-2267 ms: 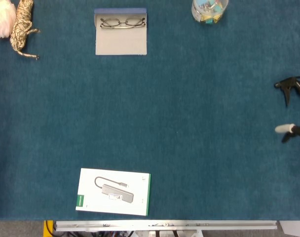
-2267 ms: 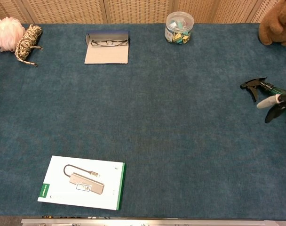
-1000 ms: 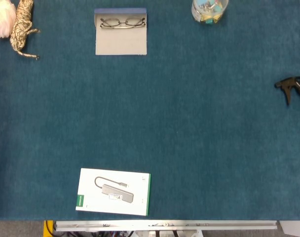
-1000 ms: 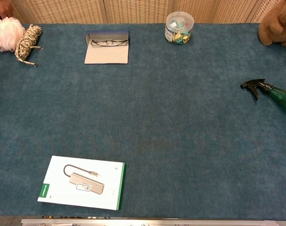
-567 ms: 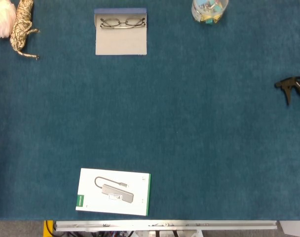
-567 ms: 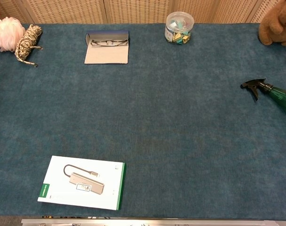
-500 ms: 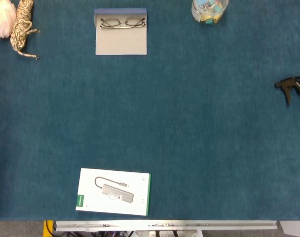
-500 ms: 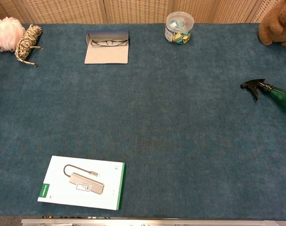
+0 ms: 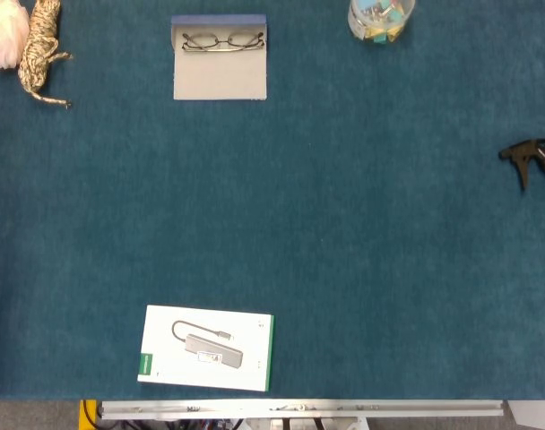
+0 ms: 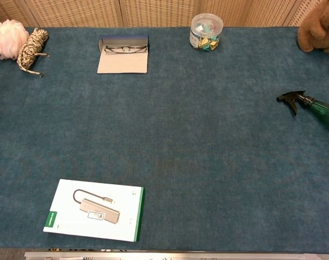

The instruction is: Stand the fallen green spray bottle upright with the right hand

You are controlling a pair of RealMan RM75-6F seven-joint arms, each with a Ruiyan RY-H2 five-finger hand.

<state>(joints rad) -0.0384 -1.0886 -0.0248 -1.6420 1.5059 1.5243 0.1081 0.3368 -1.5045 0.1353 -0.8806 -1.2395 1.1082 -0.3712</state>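
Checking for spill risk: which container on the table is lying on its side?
The green spray bottle at the right edge lies flat; the clear jar of clips stands upright.

One green spray bottle (image 10: pixel 317 108), one pair of glasses (image 10: pixel 123 49), one jar of clips (image 10: pixel 206 31), one boxed adapter (image 10: pixel 95 210), one twine bundle (image 10: pixel 31 47), one pink puff (image 10: pixel 5 38)

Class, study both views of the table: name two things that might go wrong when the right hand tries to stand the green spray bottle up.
1. The green spray bottle lies on its side at the right border of both views, its body partly out of frame, so a grasp may be hard to judge.
2. Neither hand is in view, so the right hand must approach from off-frame and may knock or roll the bottle before gripping it.
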